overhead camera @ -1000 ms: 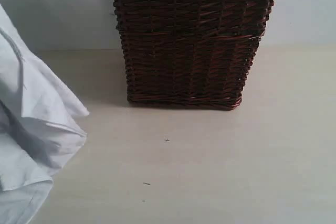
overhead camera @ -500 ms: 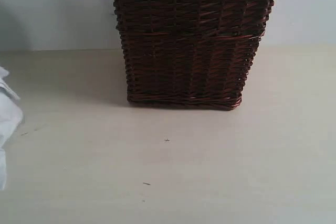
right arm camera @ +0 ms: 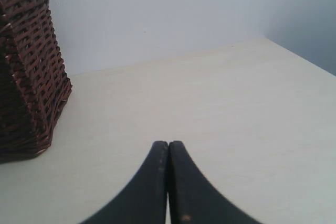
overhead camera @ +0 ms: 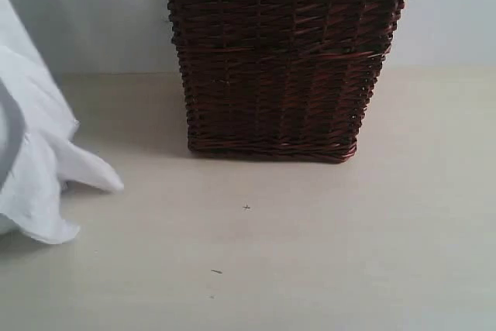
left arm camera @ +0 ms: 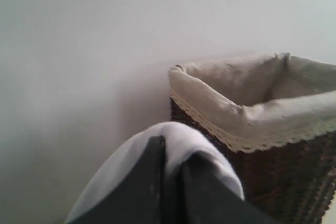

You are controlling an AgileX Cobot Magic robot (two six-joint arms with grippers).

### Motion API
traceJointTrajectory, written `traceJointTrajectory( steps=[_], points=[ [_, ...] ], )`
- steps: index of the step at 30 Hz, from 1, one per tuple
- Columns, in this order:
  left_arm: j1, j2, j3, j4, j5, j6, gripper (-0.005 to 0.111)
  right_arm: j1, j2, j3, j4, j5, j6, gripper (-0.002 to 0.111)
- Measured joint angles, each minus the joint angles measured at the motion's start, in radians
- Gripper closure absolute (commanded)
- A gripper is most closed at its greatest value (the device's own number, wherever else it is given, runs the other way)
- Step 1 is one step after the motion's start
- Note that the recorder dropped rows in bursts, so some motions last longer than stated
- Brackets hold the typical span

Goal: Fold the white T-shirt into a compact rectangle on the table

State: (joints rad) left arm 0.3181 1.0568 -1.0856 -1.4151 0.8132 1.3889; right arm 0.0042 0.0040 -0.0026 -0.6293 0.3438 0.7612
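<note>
Swung back into frame's left edge: large white cotton T-shirt | left gripper pinches it | right gripper clenched, empty | folding seemingly not begun

One white T-shirt, one wicker basket, one liner, one table, and two tools: left tool, right tool.

Left fingers pinched nearly closed; right fingers pressed fully together.

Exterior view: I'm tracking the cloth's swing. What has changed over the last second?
The white T-shirt swung left almost out of view, then back in. The left claw is shut on it. The wicker basket and table stayed put.
</note>
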Motion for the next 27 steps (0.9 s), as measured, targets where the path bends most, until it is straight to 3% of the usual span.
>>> traceJointTrajectory(
  steps=[8,22,27],
  points=[
    [-0.113,0.0,0.115,0.007,0.019,-0.018,0.107,0.0,0.0,0.0,0.0,0.0,0.0,0.108],
    [-0.392,0.0,0.149,-0.005,-0.09,-0.027,0.107,0.0,0.0,0.0,0.0,0.0,0.0,0.108],
    [-0.527,0.009,0.151,-0.048,-0.129,-0.029,0.107,0.0,0.0,0.0,0.0,0.0,0.0,0.108]
  ],
)
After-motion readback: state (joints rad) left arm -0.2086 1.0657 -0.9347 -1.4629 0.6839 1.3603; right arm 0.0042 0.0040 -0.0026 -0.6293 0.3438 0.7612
